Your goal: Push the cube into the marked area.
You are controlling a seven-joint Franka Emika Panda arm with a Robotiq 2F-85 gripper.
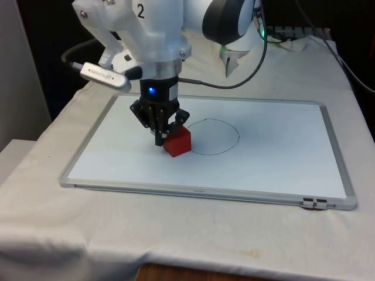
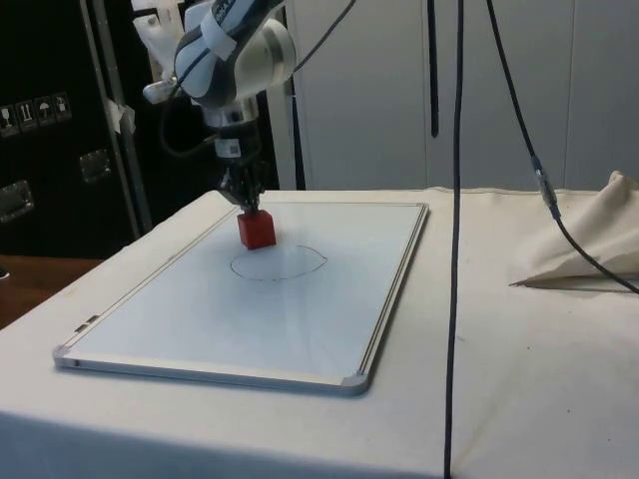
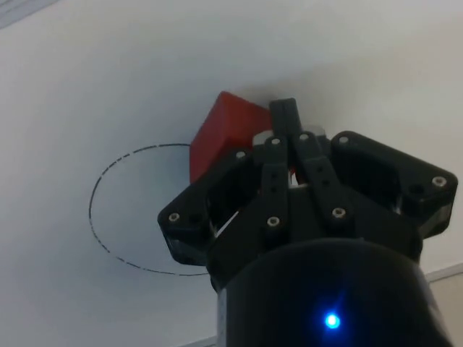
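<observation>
A red cube (image 1: 177, 142) sits on the whiteboard (image 1: 117, 158), touching the line of a hand-drawn circle (image 1: 225, 127) on the circle's side nearer the front view's left. My black gripper (image 1: 159, 142) is shut, its fingertips low against the cube's face away from the circle. In the side view the cube (image 2: 257, 230) stands just behind the circle (image 2: 280, 264), with the gripper (image 2: 243, 203) at its far top edge. The wrist view has the cube (image 3: 221, 134) beyond the closed fingers (image 3: 284, 119), at the rim of the circle (image 3: 108, 231).
The whiteboard's metal frame (image 1: 205, 195) rests flat on the white cloth. A crumpled cloth (image 2: 589, 244) lies at the side view's right. Black cables (image 2: 457, 200) hang in front of the side camera.
</observation>
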